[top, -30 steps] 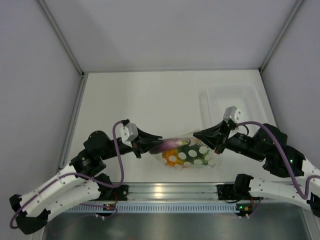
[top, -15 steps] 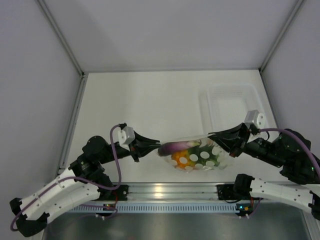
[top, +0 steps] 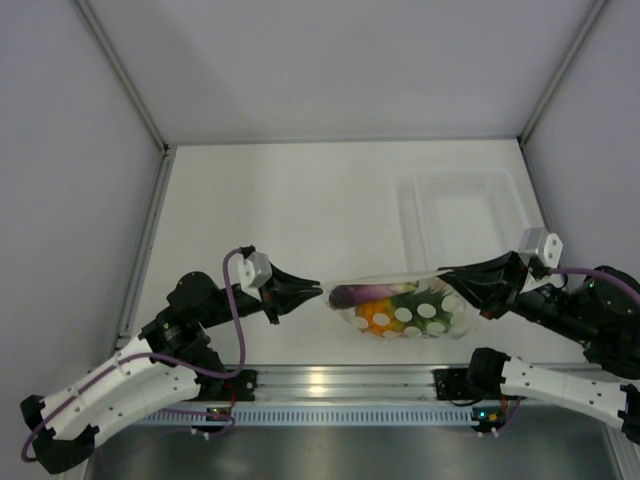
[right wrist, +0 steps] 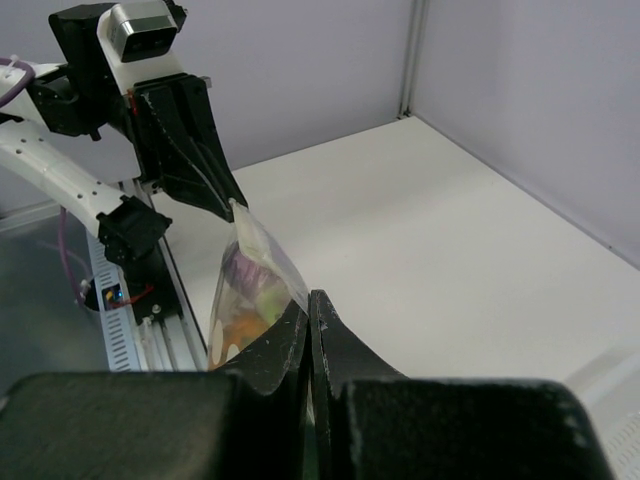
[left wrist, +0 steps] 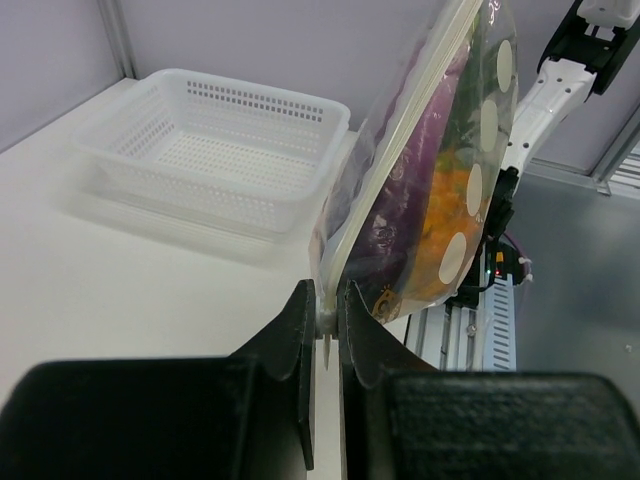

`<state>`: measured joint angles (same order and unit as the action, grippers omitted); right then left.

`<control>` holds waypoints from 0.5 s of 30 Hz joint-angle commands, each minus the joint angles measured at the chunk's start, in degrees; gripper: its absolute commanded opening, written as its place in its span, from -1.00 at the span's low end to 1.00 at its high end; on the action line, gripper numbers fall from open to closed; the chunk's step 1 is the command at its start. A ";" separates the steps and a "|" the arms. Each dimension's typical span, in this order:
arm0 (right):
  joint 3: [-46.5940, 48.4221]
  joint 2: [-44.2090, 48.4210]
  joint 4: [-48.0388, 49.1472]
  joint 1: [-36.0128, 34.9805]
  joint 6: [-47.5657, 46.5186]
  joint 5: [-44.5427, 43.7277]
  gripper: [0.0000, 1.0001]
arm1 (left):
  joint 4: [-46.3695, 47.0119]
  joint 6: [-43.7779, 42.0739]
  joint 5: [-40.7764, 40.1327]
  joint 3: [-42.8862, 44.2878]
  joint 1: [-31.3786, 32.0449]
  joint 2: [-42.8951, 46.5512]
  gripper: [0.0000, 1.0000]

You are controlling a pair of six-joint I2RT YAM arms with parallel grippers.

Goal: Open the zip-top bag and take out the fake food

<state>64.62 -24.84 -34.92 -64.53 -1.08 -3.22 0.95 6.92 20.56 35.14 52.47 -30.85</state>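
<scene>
- The white table lies under the whole scene. We see both arms reaching in from its near edge toward the middle.
- The clear tray sits at the far right, well apart from the action. We judge it is there to take what comes out.
- The zip-top bag hangs lifted off the table near the near edge, between the two arms. It is strung lengthwise from left to right with its dotted belly sagging below the zip line. Held this way the load drops clear of the seal, which we think leaves the top strip free to work.
- The left gripper has its jaws pressed together on the bag's left end. It pinches the thin zip strip right at the corner and anchors that end.
- The right gripper is likewise clamped tight, nipping the bag's top edge toward its right end. The two pinches face each other along the seal, which looks to us like a set-up for pulling the mouth apart.
- The fake food is all inside the bag, with nothing out yet. We make out a purple eggplant at the left end, an orange piece below it and green shapes to the right behind the white dots.
- The seal itself looks closed from the left wrist view, though we cannot tell along its full length.
</scene>
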 commanded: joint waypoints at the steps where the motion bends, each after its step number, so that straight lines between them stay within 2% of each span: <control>1: 3.49 0.76 1.69 0.37 -1.12 -2.84 -1.00 | 0.02 0.38 -1.31 -0.68 -0.44 0.62 -1.00; 7: 1.92 -0.47 3.45 0.46 -0.41 -0.40 -1.00 | 0.10 1.08 -0.17 0.11 -0.35 -0.69 -0.97; 12: -2.04 -2.58 8.90 0.46 0.55 1.90 -1.00 | 0.10 1.26 1.85 3.53 -0.35 -4.39 0.45; 15: -3.09 -3.72 10.48 0.46 0.47 2.08 -1.00 | 0.10 0.64 2.82 6.17 -0.44 -6.94 0.61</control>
<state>62.22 -26.83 -31.97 -64.51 -0.95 -2.35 -0.49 7.81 21.67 37.28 52.31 -36.18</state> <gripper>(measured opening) 0.005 0.790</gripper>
